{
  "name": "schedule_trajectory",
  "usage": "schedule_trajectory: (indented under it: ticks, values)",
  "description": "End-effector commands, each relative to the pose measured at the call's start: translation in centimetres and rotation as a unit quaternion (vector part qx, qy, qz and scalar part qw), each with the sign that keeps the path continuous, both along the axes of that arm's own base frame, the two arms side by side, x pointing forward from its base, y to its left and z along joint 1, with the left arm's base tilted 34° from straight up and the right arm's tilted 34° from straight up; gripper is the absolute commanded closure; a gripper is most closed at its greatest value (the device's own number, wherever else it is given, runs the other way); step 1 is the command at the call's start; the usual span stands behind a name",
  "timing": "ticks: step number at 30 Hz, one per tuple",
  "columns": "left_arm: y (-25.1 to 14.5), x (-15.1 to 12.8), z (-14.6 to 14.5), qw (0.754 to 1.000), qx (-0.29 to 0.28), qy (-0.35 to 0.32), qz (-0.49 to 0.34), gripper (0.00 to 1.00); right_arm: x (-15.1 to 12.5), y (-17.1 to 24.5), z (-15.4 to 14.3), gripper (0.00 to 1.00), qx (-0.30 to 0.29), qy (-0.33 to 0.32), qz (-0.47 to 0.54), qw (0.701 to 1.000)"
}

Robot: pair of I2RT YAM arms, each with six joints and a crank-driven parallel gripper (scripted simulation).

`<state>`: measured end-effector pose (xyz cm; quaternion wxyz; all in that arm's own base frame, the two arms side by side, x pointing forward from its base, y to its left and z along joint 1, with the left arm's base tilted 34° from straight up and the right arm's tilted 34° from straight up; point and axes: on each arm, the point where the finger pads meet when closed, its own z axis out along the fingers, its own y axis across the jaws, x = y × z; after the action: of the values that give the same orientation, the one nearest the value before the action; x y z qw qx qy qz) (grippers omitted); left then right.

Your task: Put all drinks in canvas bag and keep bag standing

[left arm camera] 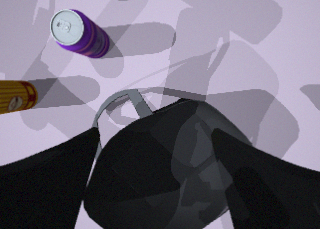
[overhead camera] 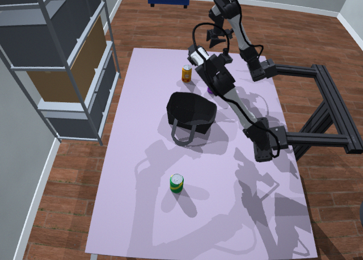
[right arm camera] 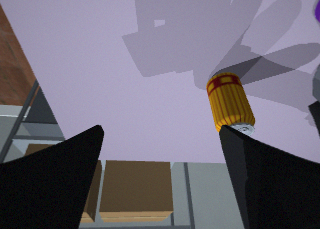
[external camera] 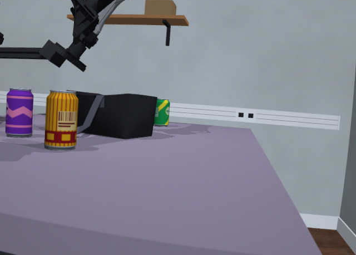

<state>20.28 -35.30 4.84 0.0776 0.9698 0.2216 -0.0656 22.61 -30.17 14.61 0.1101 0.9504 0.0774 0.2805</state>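
Observation:
A black canvas bag [overhead camera: 202,128] [external camera: 123,117] [left arm camera: 135,164] stands walls up mid-table, its grey handles folded outward; no can shows inside. Upright on the table stand an orange can [overhead camera: 186,75] [external camera: 61,119] [left arm camera: 15,96] [right arm camera: 231,103], a purple can [overhead camera: 210,90] [external camera: 19,112] [left arm camera: 93,40] [right arm camera: 318,11] partly hidden by the left arm in the top view, and, away from them, a green can [overhead camera: 176,185] [external camera: 163,114]. My left gripper [left arm camera: 155,130] is open and empty above the bag. My right gripper [overhead camera: 209,39] [right arm camera: 161,128] is open and empty, raised near the table's far edge.
A metal shelf rack [overhead camera: 70,72] with boxes stands beside the table's left edge in the top view. The left arm [overhead camera: 216,75] reaches over the table between the bag and the arm frame [overhead camera: 319,138].

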Motion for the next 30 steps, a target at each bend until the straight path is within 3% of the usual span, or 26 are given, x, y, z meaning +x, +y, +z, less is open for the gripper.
schedule_trajectory:
  ticks: [1,17,18,21,25,30]
  values:
    - [-0.4,-0.1,0.5,1.000,-0.007,-0.003,-0.003,0.00,-0.1,-0.3,0.4,0.00,-0.006,-0.002,-0.003,1.000]
    - [-0.4,-0.1,0.5,1.000,-0.007,-0.003,-0.003,0.00,-0.1,-0.3,0.4,0.00,-0.006,-0.002,-0.003,1.000]
    - [-0.5,1.4,2.4,0.999,-0.036,-0.023,0.022,0.00,0.7,-0.3,2.1,0.00,-0.047,-0.007,0.017,0.999]
    - [0.2,2.3,2.3,0.997,-0.043,-0.025,0.063,0.00,1.1,0.7,1.3,0.00,-0.071,0.006,0.053,0.996]
    - [1.1,4.9,4.0,0.985,-0.081,-0.040,0.149,0.00,2.9,1.7,2.2,0.00,-0.150,0.019,0.130,0.980]
    - [3.5,9.1,6.9,0.942,-0.149,-0.061,0.294,0.00,5.9,3.9,3.8,0.00,-0.278,0.037,0.248,0.927]
